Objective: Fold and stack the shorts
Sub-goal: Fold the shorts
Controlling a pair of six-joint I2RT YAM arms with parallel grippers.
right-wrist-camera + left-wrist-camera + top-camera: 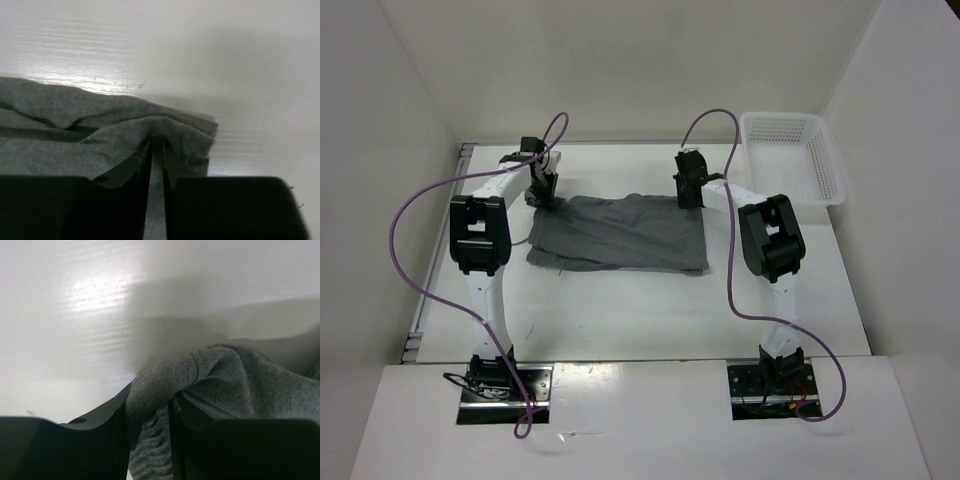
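Grey shorts (620,235) — seemingly — fill left claw (546,198), right claw (688,197).

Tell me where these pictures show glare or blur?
Left wrist: white glare on the table; the left gripper, partly open at the shorts, is dark and blurred. Right wrist: milder sheen on the table, right gripper likewise soft. Top external: evenly lit, sharp.

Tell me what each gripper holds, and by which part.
Both have the shorts between their fingers. The left gripper is partly open around a bunched fold at the far left corner; the right gripper pinches the edge at the far right corner.
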